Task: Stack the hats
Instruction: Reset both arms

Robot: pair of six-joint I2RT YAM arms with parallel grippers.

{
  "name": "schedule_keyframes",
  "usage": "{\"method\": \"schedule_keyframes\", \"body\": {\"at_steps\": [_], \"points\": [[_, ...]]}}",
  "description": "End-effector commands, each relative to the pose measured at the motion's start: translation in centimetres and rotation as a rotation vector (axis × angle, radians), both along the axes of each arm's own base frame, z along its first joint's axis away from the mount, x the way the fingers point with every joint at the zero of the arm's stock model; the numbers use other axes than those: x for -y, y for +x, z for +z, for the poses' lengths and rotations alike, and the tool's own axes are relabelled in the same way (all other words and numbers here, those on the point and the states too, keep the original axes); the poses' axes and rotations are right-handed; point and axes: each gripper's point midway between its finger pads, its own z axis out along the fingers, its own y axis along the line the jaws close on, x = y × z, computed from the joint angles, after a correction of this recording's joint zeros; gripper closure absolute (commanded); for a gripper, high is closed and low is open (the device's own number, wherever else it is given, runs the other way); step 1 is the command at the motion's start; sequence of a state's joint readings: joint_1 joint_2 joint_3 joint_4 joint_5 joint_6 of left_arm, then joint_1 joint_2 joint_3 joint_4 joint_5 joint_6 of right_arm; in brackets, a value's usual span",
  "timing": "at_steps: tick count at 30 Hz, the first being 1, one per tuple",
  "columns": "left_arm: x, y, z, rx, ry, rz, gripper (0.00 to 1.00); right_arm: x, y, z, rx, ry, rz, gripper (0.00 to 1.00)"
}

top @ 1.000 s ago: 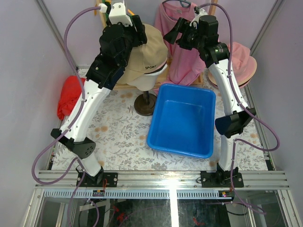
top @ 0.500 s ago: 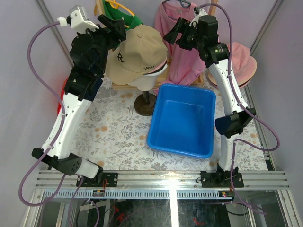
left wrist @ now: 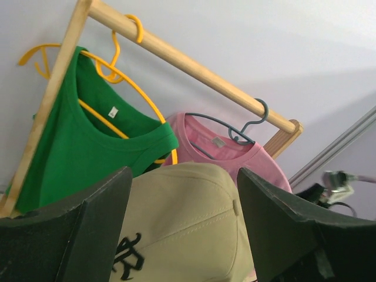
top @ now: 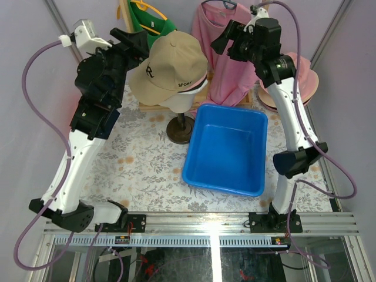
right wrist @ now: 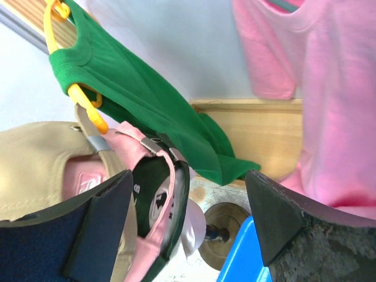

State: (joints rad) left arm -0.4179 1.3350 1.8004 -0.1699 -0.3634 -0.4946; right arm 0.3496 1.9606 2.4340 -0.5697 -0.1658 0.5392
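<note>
Tan cap btwn open L gripper, R gripper.

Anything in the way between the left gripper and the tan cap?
Nothing. The left wrist view shows the tan cap straight ahead of the open left gripper, the gap bare. The green shirt and pink shirt hang behind it.

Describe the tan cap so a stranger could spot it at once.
Start at the blue tub mid-table. Behind its far left corner stands a pale mannequin head, topped by the tan cap. Unlike the pink hat at far right, it bears a black gothic emblem.
</note>
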Motion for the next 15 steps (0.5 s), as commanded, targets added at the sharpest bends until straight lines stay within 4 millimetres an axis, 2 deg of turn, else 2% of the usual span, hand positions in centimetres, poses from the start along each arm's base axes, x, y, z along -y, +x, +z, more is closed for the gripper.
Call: {"method": "schedule_keyframes", "body": {"at_steps": [1, 6, 8, 12, 13, 15], "points": [[-2.3, -2.1, 0.7, 0.033, -0.027, 0.071, 0.28, 3.5, -4.3, 6.6, 0.166, -0.031, -0.099, 0.15], [-4.0, -3.7, -2.3, -0.024, -0.018, 0.121, 0.28, 6.8, -7.6, 7.4, 0.207, -0.100, -0.186, 0.14], [-4.9, -4.5, -3.9, -0.048, -0.033, 0.148, 0.28, 8.2, -9.0, 6.5, 0.212, -0.130, -0.221, 0.14], [-6.7, -6.1, -7.5, -0.105, -0.052, 0.210, 0.28, 10.7, -11.3, 2.9, 0.168, -0.197, -0.292, 0.11], [-7.2, -6.5, -8.4, -0.124, -0.055, 0.226, 0.28, 11.2, -11.7, 0.9, 0.131, -0.218, -0.303, 0.10], [-7.9, -7.3, -10.2, -0.154, -0.067, 0.249, 0.28, 12.0, -12.9, -1.6, 0.082, -0.236, -0.322, 0.09]]}}
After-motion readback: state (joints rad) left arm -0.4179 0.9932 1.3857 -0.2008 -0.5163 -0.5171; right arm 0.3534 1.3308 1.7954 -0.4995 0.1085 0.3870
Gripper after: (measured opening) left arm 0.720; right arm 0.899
